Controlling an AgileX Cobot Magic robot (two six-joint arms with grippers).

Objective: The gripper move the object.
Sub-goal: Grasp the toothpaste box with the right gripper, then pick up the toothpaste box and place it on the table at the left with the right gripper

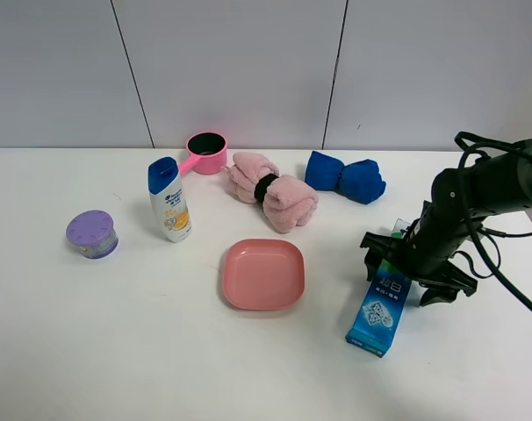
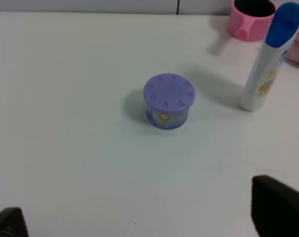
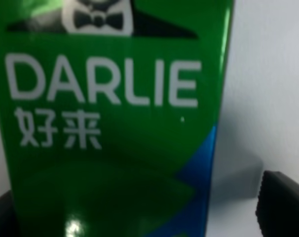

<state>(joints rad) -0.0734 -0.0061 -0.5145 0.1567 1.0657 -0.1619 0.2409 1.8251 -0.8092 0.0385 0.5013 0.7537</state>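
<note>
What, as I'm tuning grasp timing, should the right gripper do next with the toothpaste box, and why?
Probably close the jaws. The right gripper straddles the green end of the toothpaste box, and the wrist view shows one finger beside the box with bare table between, so nothing is gripped yet.

High camera overlooks whole table (image 1: 117, 351), left wrist near purple jar (image 2: 168, 101), right wrist astride toothpaste box (image 3: 110, 128)

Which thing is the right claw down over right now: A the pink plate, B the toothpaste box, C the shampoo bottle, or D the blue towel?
B: the right claw straddles the green end of the toothpaste box, whose DARLIE face fills the right wrist view.
</note>
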